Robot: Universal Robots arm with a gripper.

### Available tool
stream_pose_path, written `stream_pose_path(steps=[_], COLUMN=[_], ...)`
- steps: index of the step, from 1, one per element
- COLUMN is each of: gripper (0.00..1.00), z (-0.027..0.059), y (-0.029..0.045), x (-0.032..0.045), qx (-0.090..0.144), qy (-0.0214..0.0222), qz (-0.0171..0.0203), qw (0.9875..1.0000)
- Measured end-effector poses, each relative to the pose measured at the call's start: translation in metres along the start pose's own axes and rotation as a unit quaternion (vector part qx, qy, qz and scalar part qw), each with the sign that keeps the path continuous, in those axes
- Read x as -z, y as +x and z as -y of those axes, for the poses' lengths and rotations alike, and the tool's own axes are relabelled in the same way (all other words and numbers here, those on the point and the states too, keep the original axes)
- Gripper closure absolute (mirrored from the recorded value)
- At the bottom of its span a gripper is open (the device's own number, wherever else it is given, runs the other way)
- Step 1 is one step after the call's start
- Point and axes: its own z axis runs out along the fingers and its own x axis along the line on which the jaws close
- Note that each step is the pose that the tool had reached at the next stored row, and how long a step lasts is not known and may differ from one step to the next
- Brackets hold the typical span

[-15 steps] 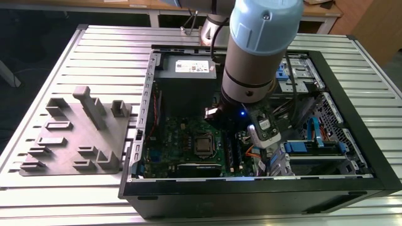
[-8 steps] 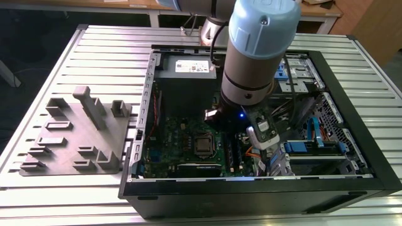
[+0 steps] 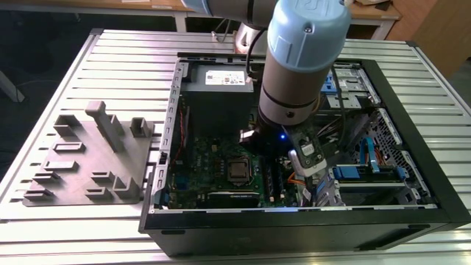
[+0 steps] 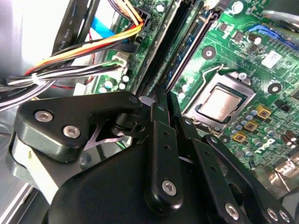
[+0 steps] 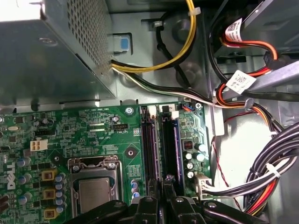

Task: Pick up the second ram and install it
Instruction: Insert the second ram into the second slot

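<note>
Gripper (image 5: 161,189) sits low inside the open PC case (image 3: 412,215), fingers drawn close together over the long memory slots (image 5: 161,149) on the green motherboard (image 5: 84,126). In both wrist views nothing sits between the fingertips (image 4: 161,100); can't tell whether the second ram (image 5: 168,178) is seated. Just beside the slots: silver processor socket (image 4: 219,103). Past the slots, cable bundles (image 5: 261,172) & the metal power supply box (image 5: 51,51). In the exterior view, arm (image 3: 298,66) reaches down into case; grey plastic block (image 3: 85,160) w/ raised holders lies on the slatted table (image 3: 125,49), at that view's left.
</note>
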Motion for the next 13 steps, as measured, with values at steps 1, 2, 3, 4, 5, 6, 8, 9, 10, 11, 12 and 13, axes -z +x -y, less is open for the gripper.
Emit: stream_pose_path(steps=[1, 2, 3, 4, 5, 6, 8, 9, 10, 11, 12, 13], gripper=[0.84, 0.84, 0.84, 0.84, 0.84, 0.84, 0.84, 0.86, 0.91, 0.91, 0.91, 0.91], z=[0.0000, 0.0001, 0.0001, 0.0001, 0.0000, 0.0000, 0.0000, 0.0001, 0.0001, 0.0001, 0.0001, 0.0001], y=[0.0000, 0.0000, 0.0000, 0.0000, 0.0000, 0.0000, 0.0000, 0.0000, 0.0000, 0.0000, 0.0000, 0.0000], x=[0.0000, 0.0000, -0.0001, -0.0002, -0.0003, -0.0004, -0.0005, -0.0005, -0.0005, -0.0006, -0.0006, -0.0007], qx=[0.000, 0.000, 0.000, 0.000, 0.000, 0.000, 0.000, 0.000, 0.000, 0.000, 0.000, 0.000], qy=[0.0001, 0.0002, 0.0002, 0.0001, 0.0001, 0.0001, 0.0001, 0.0001, 0.0001, 0.0001, 0.0001, 0.0001], qz=[0.0000, 0.0000, 0.0000, 0.0000, 0.0000, 0.0000, 0.0000, 0.0000, 0.0000, 0.0000, 0.0000, 0.0000], qw=[1.0000, 1.0000, 1.0000, 1.0000, 1.0000, 1.0000, 1.0000, 1.0000, 1.0000, 1.0000, 1.0000, 1.0000])
